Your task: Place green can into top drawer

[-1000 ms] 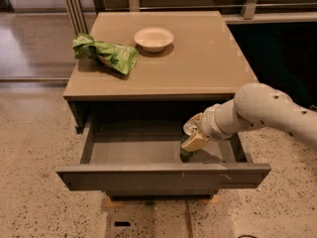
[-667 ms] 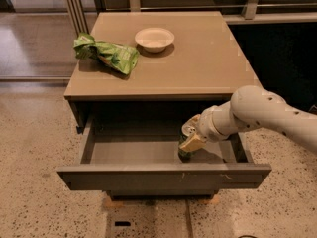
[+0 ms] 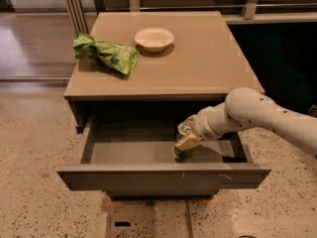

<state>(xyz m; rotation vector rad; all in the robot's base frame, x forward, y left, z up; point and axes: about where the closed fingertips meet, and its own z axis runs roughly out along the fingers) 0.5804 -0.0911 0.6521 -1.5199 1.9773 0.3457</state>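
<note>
The top drawer (image 3: 163, 176) is pulled open below the tabletop. The green can (image 3: 183, 151) stands upright inside it at the right of middle, its silver top showing and its base at or just above the drawer floor. My gripper (image 3: 187, 140) reaches into the drawer from the right and is shut on the green can, with a pale finger (image 3: 186, 142) across the can's front. The white arm (image 3: 257, 117) runs off to the right edge.
On the tabletop (image 3: 198, 68) lie a bright green snack bag (image 3: 106, 54) at the left and a white bowl (image 3: 154, 38) at the back middle. The left part of the drawer floor (image 3: 129, 151) is bare. Speckled floor surrounds the cabinet.
The gripper and the can have shifted slightly to the left inside the drawer. Nothing else has moved.
</note>
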